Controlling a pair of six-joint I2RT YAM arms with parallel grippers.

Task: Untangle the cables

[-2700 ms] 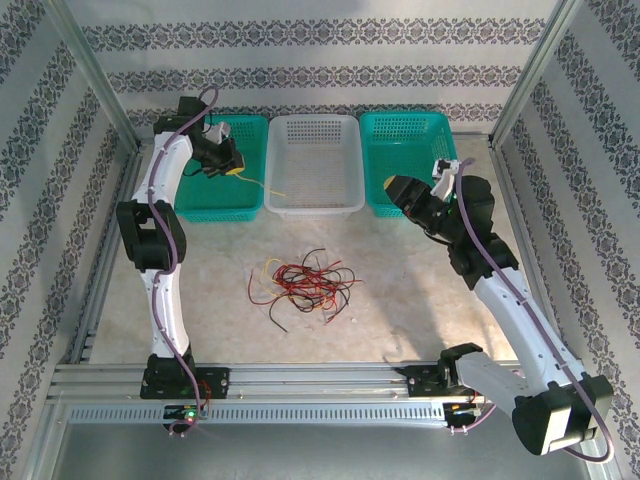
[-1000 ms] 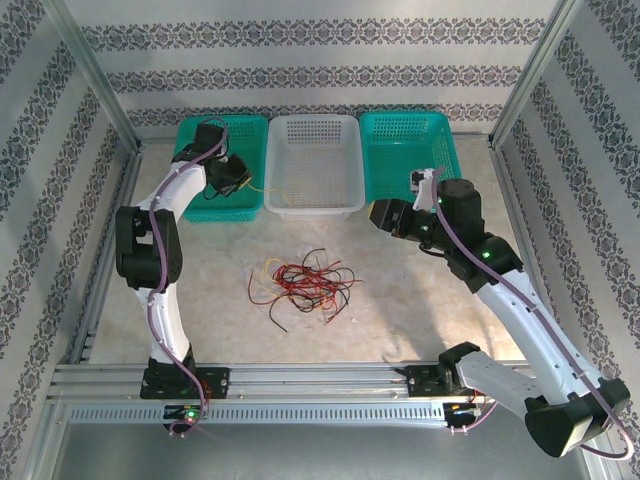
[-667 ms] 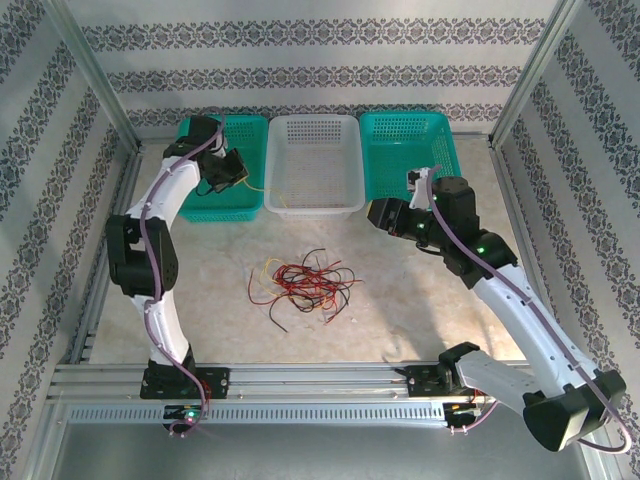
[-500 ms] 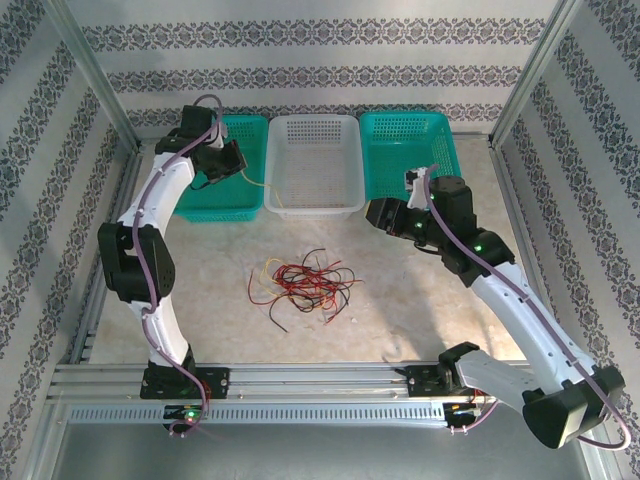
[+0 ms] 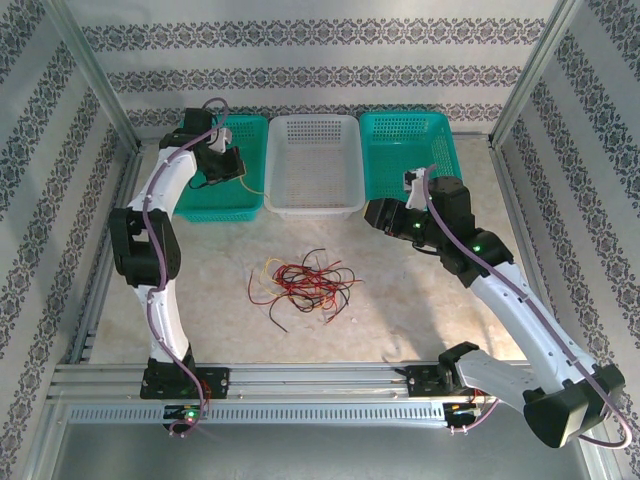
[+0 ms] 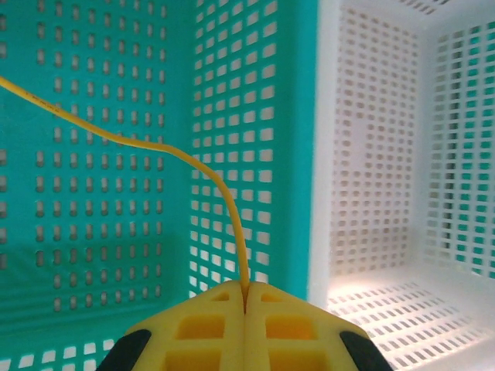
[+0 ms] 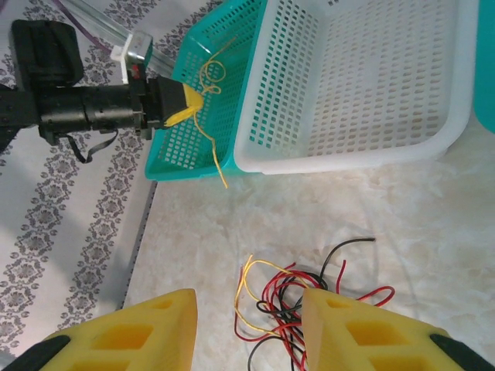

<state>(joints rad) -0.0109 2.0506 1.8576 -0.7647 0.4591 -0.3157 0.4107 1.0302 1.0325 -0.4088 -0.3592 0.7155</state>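
So far, your left fingers (image 6: 209, 321) pinch one thin yellow wire (image 6: 155, 147) over the teal plastic basket (image 5: 245, 200); your right fingers (image 7: 147, 325) are partly open near the red, black and yellow cable tangle (image 5: 305, 280), unsorted on the table (image 5: 420, 310).

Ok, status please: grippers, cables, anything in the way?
Left gripper shut on yellow cable, over left teal basket. Right gripper open, facing the tangle. Path to it bare.
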